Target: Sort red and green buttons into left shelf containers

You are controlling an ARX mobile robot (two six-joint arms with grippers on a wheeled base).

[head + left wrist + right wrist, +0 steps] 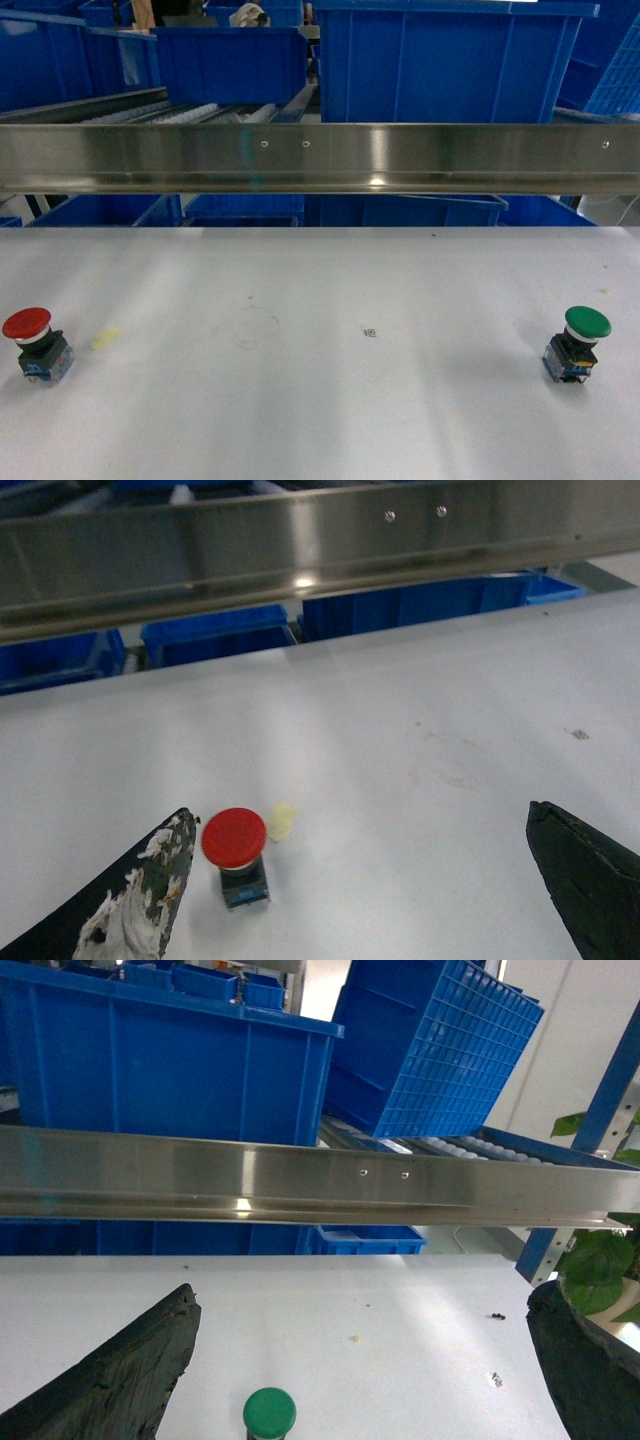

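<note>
Head view shows one red button [32, 343] at the white table's [320, 300] left edge and one green button [578, 344] at its right, well apart, probably one per arm; blue bins [450, 60] wait behind the steel rail [320, 157]. Left wrist view: left claw [360, 880] gapes wide, empty, red button just inside its left finger. Right wrist view: right claw [365, 1370] equally wide, empty, over the green button.

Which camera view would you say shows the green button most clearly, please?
The head view: the green button stands whole on the white table, green cap and dark base with blue parts visible. The right wrist view shows only its cap at the bottom edge, base cut off. The left wrist view misses it.
</note>
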